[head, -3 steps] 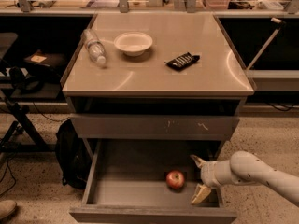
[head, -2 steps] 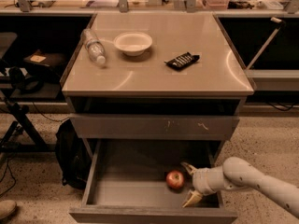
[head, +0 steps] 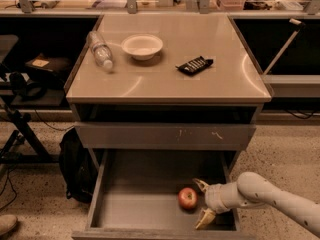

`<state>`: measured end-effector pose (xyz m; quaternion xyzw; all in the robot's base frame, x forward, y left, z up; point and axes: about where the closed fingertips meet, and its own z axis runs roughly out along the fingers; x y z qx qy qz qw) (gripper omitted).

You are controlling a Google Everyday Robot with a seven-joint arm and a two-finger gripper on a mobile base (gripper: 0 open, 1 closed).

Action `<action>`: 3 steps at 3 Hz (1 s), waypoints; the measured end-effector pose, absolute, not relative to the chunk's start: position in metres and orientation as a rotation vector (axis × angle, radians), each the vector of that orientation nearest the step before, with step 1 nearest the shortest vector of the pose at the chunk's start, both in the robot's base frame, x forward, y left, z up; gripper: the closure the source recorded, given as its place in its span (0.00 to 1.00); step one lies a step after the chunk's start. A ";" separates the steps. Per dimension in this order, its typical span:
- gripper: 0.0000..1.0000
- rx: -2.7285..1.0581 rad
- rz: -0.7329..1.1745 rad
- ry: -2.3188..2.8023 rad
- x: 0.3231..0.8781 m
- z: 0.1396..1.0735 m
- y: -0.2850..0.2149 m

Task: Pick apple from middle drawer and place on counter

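The apple (head: 188, 198) lies on the floor of the open drawer (head: 131, 206), towards the front right corner, red with a paler patch on top. The drawer is pulled out at the bottom of the grey cabinet, and nothing else lies in it.

The end effector (head: 202, 202) is down inside the drawer, just to the right of the apple. It is released: its two pale fingers (head: 201, 185) are spread wide, one towards the back of the drawer and one near the front wall, with the opening facing the apple. The fruit sits just beside the fingertips, and no contact shows. The white arm (head: 272, 200) reaches in from the lower right, passing over the right wall of the drawer.

Above the open drawer, a closed drawer front (head: 165, 135) bears pale scratch marks. The beige worktop (head: 170, 86) carries a white bowl (head: 142, 46) near the back, a clear plastic bottle (head: 101, 50) lying on its side to the left of the bowl, and a dark flat packet (head: 195, 65) to the right. A black backpack (head: 75, 166) rests on the floor against the left side of the cabinet
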<state>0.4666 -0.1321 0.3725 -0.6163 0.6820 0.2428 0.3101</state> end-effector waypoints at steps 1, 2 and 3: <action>0.00 -1.636 0.585 1.751 0.485 0.393 -0.116; 0.00 -1.632 0.532 1.695 0.506 0.417 -0.098; 0.00 -1.631 0.529 1.690 0.508 0.419 -0.097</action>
